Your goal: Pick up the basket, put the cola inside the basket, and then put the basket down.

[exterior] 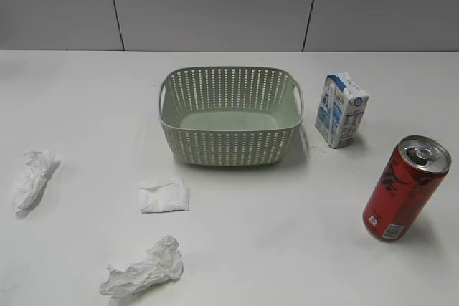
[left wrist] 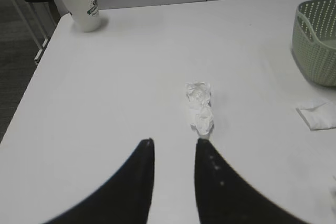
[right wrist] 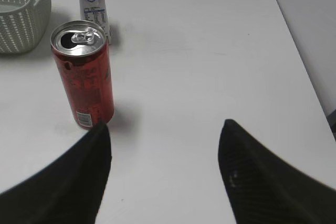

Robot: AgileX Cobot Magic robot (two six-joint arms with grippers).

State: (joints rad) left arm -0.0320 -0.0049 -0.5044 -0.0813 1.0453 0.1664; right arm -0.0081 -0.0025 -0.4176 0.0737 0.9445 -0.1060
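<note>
The pale sage-green basket [exterior: 229, 116] stands empty at the middle back of the table; part of it shows in the left wrist view [left wrist: 319, 40] and the right wrist view [right wrist: 23, 11]. The red cola can [exterior: 405, 188] stands upright at the right front, also in the right wrist view [right wrist: 84, 74]. My left gripper [left wrist: 173, 142] is open and empty, high above the table. My right gripper [right wrist: 165, 127] is open wide and empty, also high above the table. Neither gripper shows in the exterior view.
A blue-and-white carton [exterior: 342, 110] stands right of the basket. Crumpled tissues lie at the left [exterior: 32, 179], front [exterior: 143, 269] and near the basket [exterior: 164, 195]. A white lidded paper cup [left wrist: 79, 1] stands at the table's far left corner. The table edge runs along the right [right wrist: 304, 61].
</note>
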